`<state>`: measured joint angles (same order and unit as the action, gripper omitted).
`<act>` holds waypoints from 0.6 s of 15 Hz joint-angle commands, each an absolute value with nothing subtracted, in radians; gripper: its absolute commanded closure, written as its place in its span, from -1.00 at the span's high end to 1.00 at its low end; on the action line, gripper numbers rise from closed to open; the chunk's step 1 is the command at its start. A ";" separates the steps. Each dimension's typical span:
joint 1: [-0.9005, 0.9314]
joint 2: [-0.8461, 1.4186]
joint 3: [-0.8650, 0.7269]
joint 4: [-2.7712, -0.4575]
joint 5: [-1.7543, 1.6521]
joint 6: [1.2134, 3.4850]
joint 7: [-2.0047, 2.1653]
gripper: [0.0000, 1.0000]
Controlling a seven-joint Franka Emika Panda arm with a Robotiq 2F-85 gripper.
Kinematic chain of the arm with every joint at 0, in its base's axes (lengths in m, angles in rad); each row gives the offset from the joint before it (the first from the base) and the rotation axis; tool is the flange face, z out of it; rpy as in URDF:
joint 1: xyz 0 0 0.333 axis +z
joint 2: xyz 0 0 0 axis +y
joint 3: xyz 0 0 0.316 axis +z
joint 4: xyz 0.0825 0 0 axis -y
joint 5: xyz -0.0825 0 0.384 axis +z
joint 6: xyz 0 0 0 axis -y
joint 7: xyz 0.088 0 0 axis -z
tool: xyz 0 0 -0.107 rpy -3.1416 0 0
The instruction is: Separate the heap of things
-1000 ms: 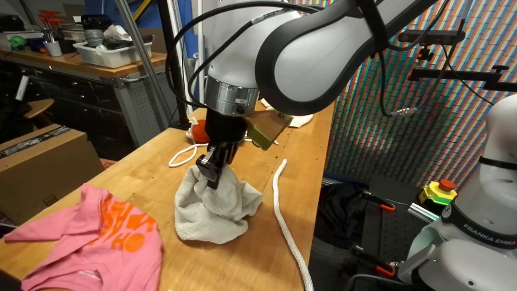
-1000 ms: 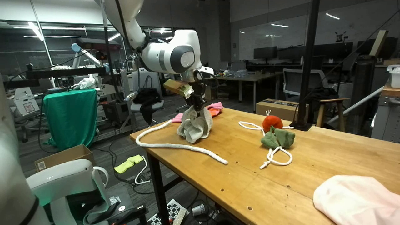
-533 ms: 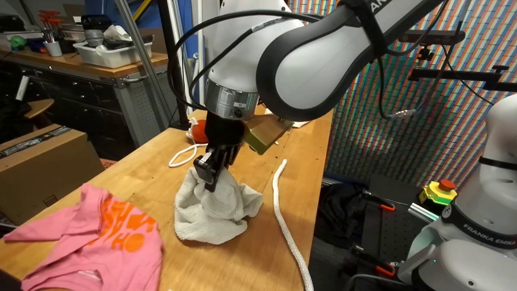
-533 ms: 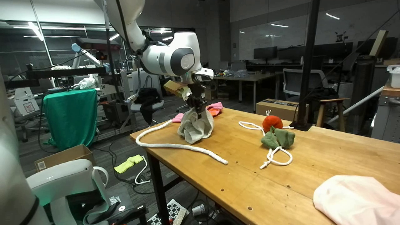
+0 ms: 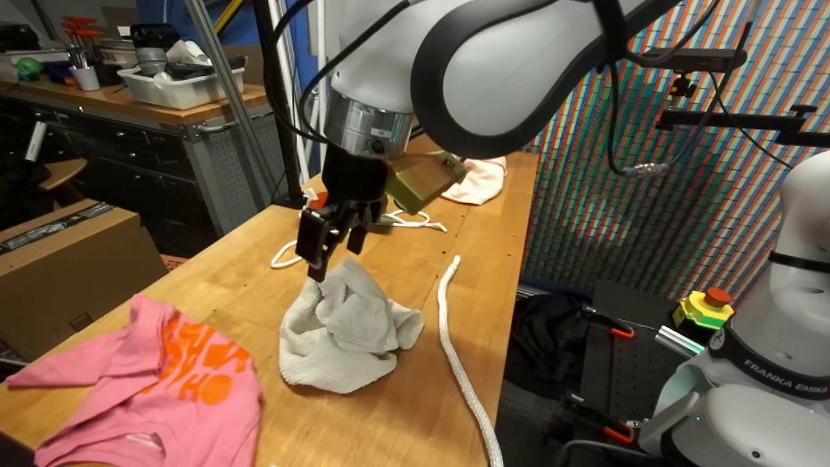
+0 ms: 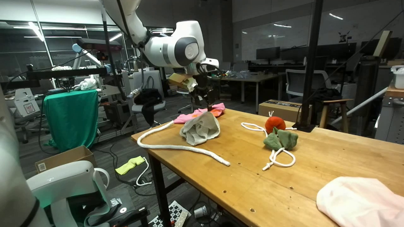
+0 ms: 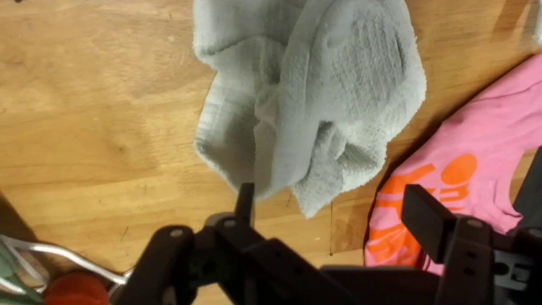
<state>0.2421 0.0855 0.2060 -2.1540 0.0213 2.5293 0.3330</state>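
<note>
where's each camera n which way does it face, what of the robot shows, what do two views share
An exterior view: at the shirt end of the table, looking down along it; arm and hand show.
An exterior view: by a long edge, nearest the pale cloth, looking diagonally across towards the towel; arm and hand show.
Wrist view: mounted above the hand, looking down at the towel; only the hand shows.
Both exterior views share shirt, towel and long rope.

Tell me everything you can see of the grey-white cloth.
The grey-white cloth looks like soft, faintly ribbed towelling with fuzzy edges and no print showing. It lies crumpled on the wooden tabletop, folds heaped into a peak, between the pink garment and the white rope, apart from both. The tool hangs open close to its peak; whether they touch is unclear.
</note>
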 commanded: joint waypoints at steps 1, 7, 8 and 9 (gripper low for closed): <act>0.227 0.044 0.183 -2.096 -0.041 2.493 0.354 1.00; 0.193 0.071 0.143 -1.998 -0.179 2.505 0.367 1.00; 0.188 0.082 0.137 -1.982 -0.194 2.500 0.359 1.00; 0.185 0.098 0.133 -1.962 -0.204 2.492 0.351 1.00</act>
<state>0.1941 0.0561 0.1409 -2.0335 -0.1567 2.5161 0.3454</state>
